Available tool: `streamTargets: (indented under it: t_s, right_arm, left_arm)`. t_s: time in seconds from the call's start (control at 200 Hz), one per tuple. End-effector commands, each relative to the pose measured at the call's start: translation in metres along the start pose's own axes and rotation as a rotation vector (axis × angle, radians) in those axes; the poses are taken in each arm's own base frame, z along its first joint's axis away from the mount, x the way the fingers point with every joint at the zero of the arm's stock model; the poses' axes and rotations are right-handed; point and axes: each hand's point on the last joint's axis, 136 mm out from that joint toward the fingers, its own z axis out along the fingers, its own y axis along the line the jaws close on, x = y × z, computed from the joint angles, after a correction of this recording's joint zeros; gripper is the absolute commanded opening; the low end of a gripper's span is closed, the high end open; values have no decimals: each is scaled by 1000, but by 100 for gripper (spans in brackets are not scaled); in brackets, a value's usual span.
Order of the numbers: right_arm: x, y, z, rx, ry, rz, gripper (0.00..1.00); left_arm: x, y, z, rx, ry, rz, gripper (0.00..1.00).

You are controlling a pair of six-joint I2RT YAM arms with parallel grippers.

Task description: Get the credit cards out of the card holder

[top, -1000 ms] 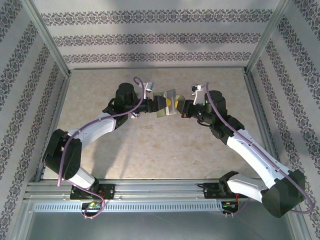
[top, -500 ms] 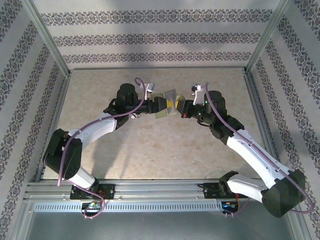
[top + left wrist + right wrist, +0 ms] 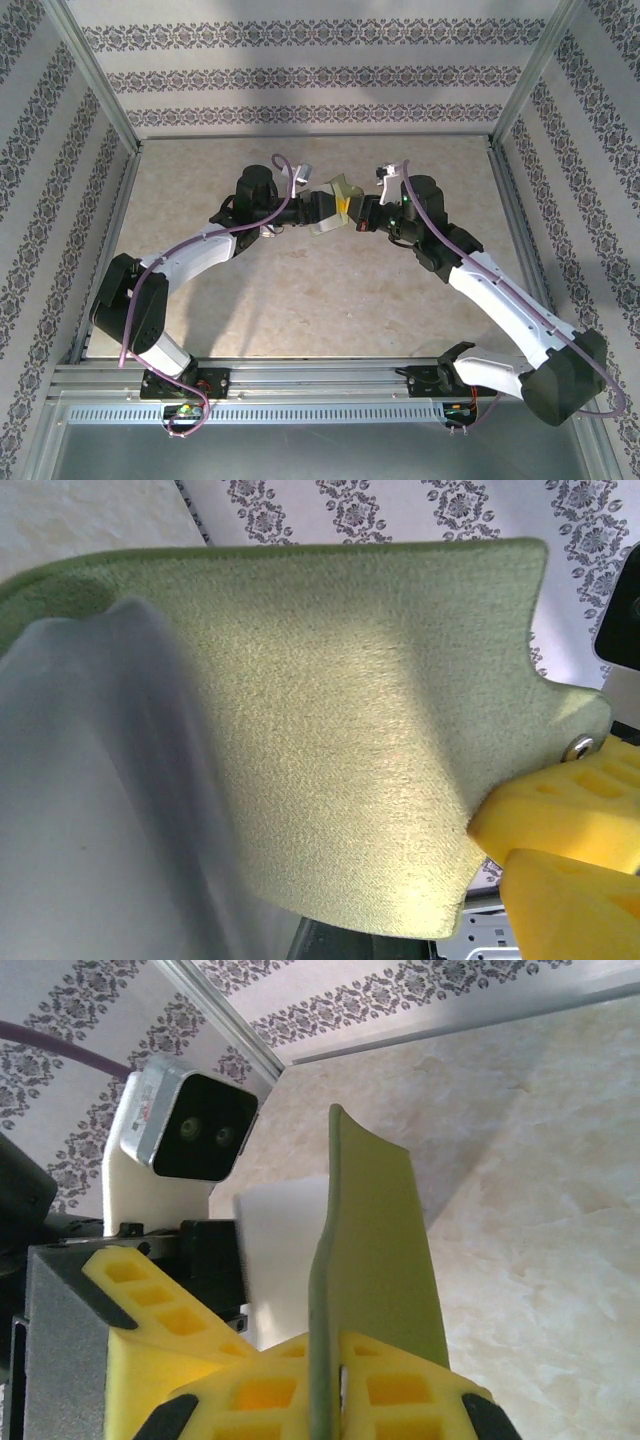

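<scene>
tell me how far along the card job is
Done: the card holder is lifted off the table. In hand: the right gripper is clamped on its green flap, the left gripper at the other side. Left: pulling the credit cards out.

card holder (image 3: 350, 730) — olive-green, metal snap (image 3: 578, 746)

The card holder (image 3: 350, 730) runs off the left wrist frame, its grey inner face blurred.
</scene>
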Motion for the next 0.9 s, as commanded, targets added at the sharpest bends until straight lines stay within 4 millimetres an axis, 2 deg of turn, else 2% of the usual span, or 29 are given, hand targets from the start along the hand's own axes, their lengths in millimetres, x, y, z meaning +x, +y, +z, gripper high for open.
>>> streamTargets:
  t_s: [0.0,0.065,0.11,0.3,0.52,0.61,0.705,0.755,0.894]
  right_arm:
    - [-15,12,-2,-13,-40,-37,0]
    - [-14,6,-3,20,-46,-32,0]
    - [-13,1,-4,39,-46,-29,0]
    - [-9,-19,-8,76,-49,36,0]
    - [-10,-18,-7,56,-50,50,0]
    - [-9,-20,-6,61,-45,56,0]
    - [-6,-25,-4,73,-36,68,0]
    - [-5,-27,-3,77,-32,74,0]
    - [-2,-26,-1,68,-20,79,0]
  left_arm:
    - [-7,-21,3,59,-8,50,86]
    - [-6,-22,2,60,-9,53,76]
    - [-5,-22,1,59,-7,54,74]
    - [-3,-26,-4,48,-5,76,74]
    - [-3,-30,-5,59,-6,82,80]
    - [-4,-36,-6,83,-8,91,71]
    - [-3,-40,-8,92,-7,98,65]
    - [-3,-38,-9,83,-7,97,59]
    - [-1,-33,-10,55,-1,96,51]
